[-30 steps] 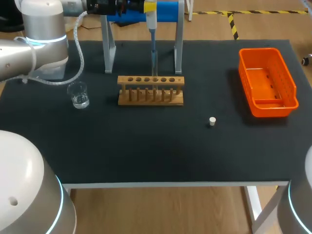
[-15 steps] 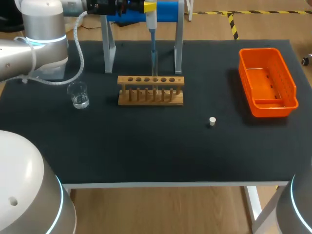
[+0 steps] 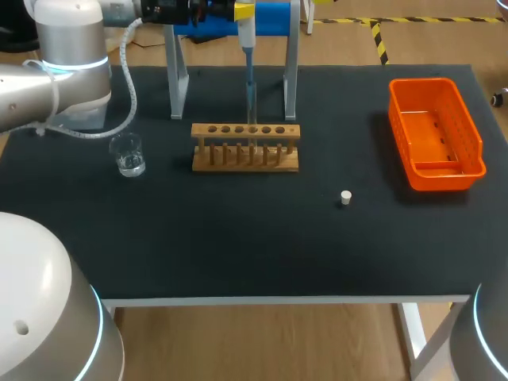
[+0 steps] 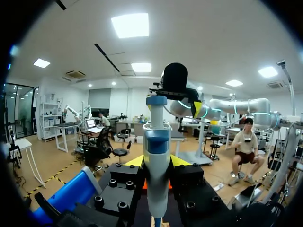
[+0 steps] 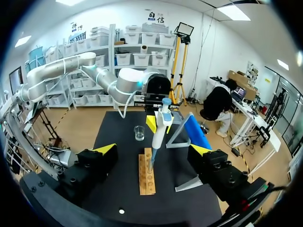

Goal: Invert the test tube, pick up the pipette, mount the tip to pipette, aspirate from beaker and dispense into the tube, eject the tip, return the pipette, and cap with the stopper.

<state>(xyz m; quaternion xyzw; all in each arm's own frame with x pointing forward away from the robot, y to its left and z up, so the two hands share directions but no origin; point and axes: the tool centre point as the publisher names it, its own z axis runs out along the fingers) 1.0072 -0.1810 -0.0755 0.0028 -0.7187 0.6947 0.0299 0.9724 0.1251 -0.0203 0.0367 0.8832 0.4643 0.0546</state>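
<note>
From above, my left gripper (image 3: 242, 11) holds the pipette (image 3: 248, 59) upright, its tip down at a hole of the wooden test tube rack (image 3: 246, 148); I'd hold it plumb and dispense slowly. At the left wrist, the fingers (image 4: 135, 161) clamp its body from both sides. From the right wrist, my right gripper (image 5: 151, 149) hangs wide apart, empty, back from the rack.

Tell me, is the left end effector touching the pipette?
Touching. The left wrist view shows the pipette clamped between the two fingers of the left end effector, one on each side.
</note>
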